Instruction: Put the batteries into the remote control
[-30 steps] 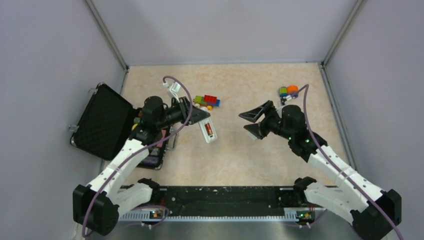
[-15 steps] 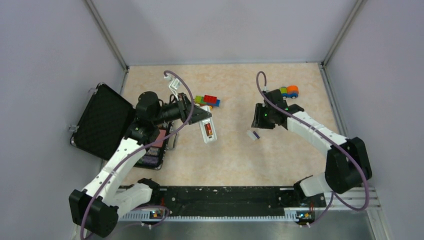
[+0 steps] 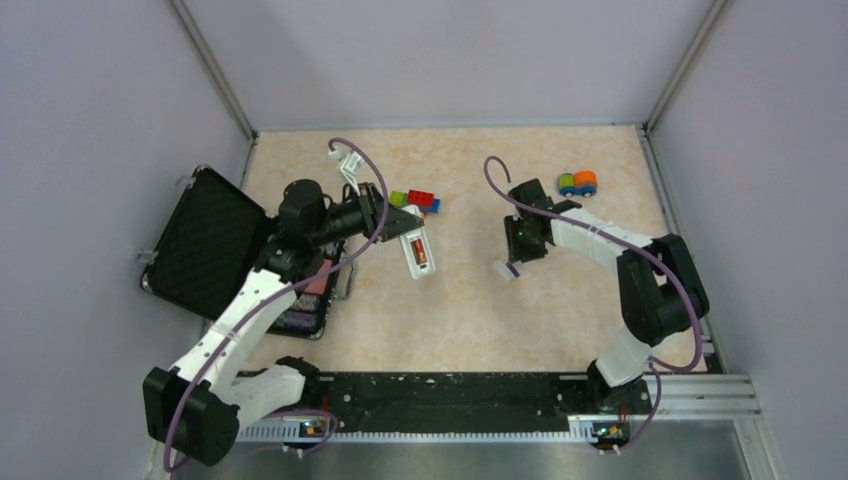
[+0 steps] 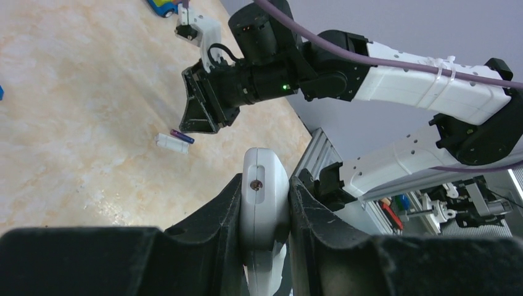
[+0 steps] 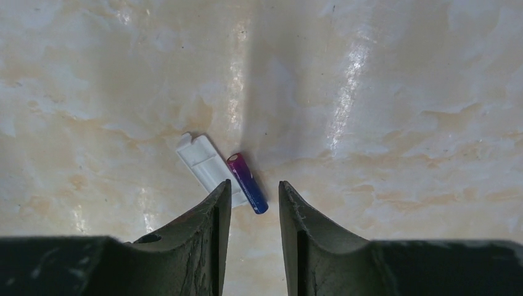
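Two pincers: left pincer [image 4: 265, 182] clenched on the remote control [image 4: 264, 206]; right pincer [image 5: 254, 188] released, jaws apart.
Remote control: held off the table [image 3: 470, 320] by its front and back faces, left of centre, tilted, open back facing up in the top view.
Red-orange battery [image 3: 421, 256]: seated in the remote's open back.
Blue-purple battery [image 5: 244, 176]: lying flat on the table, right of centre, its near end between the right pincer's fingertips, no finger pressing it.
Back cover [image 5: 206, 164]: flat on the table, touching the blue-purple battery's side.
Toy brick car [image 3: 416, 202]: behind the remote, near the left pincer.
Black case [image 3: 205, 245]: open, at the table's left edge.
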Robot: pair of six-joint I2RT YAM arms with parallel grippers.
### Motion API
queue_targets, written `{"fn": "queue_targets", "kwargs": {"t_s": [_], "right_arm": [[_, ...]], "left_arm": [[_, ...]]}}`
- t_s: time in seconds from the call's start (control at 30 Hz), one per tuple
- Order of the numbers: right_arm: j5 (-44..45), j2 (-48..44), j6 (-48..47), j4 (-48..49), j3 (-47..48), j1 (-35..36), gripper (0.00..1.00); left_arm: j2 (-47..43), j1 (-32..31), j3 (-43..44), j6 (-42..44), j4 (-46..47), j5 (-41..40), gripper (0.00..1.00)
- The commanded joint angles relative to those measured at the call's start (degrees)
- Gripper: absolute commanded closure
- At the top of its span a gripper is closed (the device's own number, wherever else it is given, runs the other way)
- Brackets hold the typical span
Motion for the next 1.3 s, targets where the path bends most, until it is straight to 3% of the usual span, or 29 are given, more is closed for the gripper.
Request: {"fn": "queue_targets", "kwargs": {"t_s": [0.0,0.43,0.8,1.17,1.27], "right_arm": [[1.46,1.8,-2.16,-0.31,2.88,-0.07,0.67],[-0.94,3.88,-4.27,-1.43,3.16,-0.07,0.64],[0.74,5.44,-3.85,-0.36,1.44,-0.05,0.74],[-0.7,7.02,-4.47,0.86,1.74,-0.05,0.62],[0.57,7.0,-4.02,0.99,1.66,-0.1,0.71]], "left_arm": [[-0.63,0.14,2.9,-1.0,5.57,-4.27,1.0],[3.69,0.15,5.68,-0.6,8.01,-4.26,1.0],[7.25,0.34,8.76,-0.31,8.93,-3.29,1.0],[10.42,1.02,12.03,0.06,9.44,-2.26,1.0],[11.08,1.35,12.71,0.14,9.79,-1.89,1.0]]}}
